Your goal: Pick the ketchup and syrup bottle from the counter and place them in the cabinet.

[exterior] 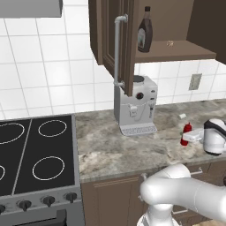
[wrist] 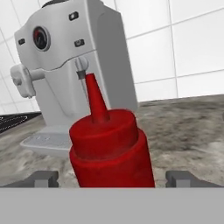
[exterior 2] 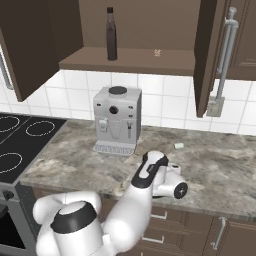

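A: Jaws (wrist: 112, 178)?
B: Apart, one fingertip (wrist: 43, 178) on each side of the ketchup (wrist: 109, 146), not yet pressing it as far as I can tell.

A: Where does the bottle sit?
B: Dead centre between the jaws, upright on the counter (exterior: 132, 148), long axis vertical, nozzle up. My read: closing straight in should catch the body.

A: Beyond it?
B: Coffee machine (wrist: 70, 65) just behind. Up and behind that, the syrup bottle (exterior: 145, 31) stands on the shelf of the open cabinet (exterior: 176, 49).
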### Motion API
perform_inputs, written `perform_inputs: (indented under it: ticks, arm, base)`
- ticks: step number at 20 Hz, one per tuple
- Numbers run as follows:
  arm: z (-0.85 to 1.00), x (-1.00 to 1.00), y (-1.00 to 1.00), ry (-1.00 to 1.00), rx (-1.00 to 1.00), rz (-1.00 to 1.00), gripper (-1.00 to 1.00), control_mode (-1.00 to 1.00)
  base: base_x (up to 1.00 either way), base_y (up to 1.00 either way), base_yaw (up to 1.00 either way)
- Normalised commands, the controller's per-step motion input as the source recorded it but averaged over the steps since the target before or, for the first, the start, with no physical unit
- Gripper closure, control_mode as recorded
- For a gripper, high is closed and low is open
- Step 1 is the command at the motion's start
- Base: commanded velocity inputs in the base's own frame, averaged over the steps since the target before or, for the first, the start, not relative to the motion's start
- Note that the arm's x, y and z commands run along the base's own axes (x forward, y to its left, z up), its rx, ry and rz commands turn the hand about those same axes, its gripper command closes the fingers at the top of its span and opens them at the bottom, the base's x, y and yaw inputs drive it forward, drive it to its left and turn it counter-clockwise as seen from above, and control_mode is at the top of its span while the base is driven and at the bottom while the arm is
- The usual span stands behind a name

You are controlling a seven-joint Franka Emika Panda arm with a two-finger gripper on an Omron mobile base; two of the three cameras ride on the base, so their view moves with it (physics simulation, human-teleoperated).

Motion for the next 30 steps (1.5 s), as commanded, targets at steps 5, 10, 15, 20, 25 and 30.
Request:
perform_inputs:
  ticks: [5, 10, 15, 20, 25, 30]
  arm:
    - [-0.01, 0.05, 0.00, 0.00, 0.00, -0.01, 1.00, -1.00]
    - [0.45, -0.10, 0.00, -0.07, 0.04, -0.03, 1.00, -1.00]
    - [1.00, -0.27, 0.00, -0.11, 0.04, -0.05, 1.00, -1.00]
    - [1.00, -0.23, 0.00, -0.12, 0.03, -0.09, 1.00, -1.00]
    - [1.00, -0.13, 0.04, -0.12, 0.01, -0.11, 1.00, -1.00]
    - [0.89, -0.54, 0.17, -0.03, -0.01, -0.06, 1.00, -1.00]
  base:
    - [0.00, 0.00, 0.00]
    - [0.00, 0.00, 0.00]
    - [0.00, 0.00, 0.00]
    - [0.00, 0.00, 0.00]
    - [0.00, 0.00, 0.00]
    - [0.00, 0.00, 0.00]
